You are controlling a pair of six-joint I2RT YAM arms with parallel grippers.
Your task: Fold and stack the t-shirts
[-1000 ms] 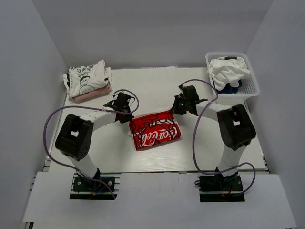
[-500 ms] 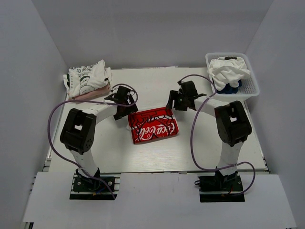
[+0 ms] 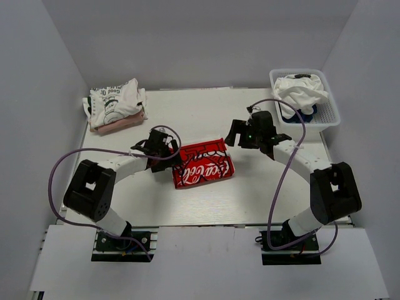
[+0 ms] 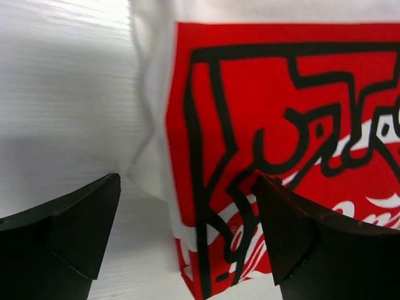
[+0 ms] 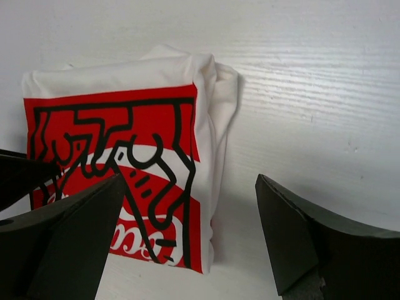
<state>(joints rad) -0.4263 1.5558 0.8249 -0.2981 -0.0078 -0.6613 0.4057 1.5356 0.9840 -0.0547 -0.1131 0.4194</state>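
A folded white cloth t-shirt with red print (image 3: 203,164) is lying mid-frame on the white surface (image 3: 206,206), long axis running left to right, as the wide-open, empty jaws of the left arm (image 3: 128,164) are hovering at its left edge, nearer than the right arm (image 3: 297,154), whose jaws, also open and empty, are hanging at its upper right.

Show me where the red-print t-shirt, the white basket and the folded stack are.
red-print t-shirt (image 3: 201,166): top view, middle of the red print.
white basket (image 3: 330,106): top view, its right wall.
folded stack (image 3: 115,105): top view, the top white shirt.
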